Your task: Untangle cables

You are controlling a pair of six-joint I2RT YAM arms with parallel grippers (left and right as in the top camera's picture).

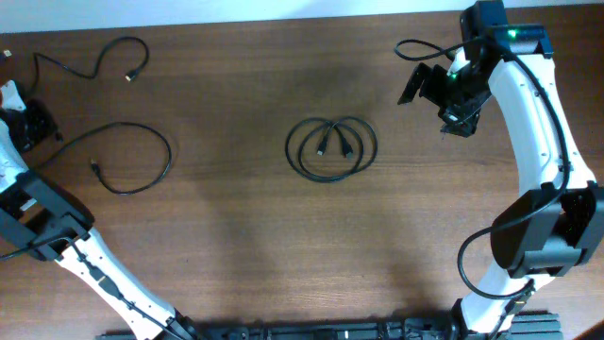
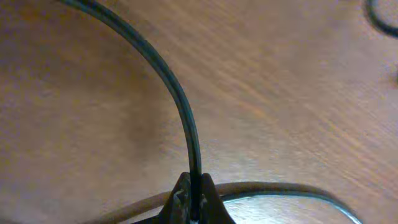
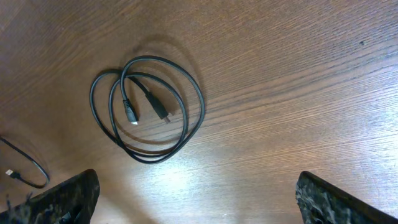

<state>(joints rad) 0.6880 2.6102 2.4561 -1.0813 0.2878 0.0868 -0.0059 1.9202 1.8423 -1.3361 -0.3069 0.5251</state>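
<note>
The coil of thin black flexible cable lies mid-way across the brown wooden bench, inward of and nearer the right pincer, which hangs released and wide, whereas the far-off left pincer is clenched on a loose black cord.

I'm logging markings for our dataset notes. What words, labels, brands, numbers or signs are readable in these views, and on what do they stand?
None: no text is legible in any view.
The coiled cable and its plugs: no print visible.
The held cable in the left end effector: bare black, no marking.
The table: plain wood grain only.
</note>
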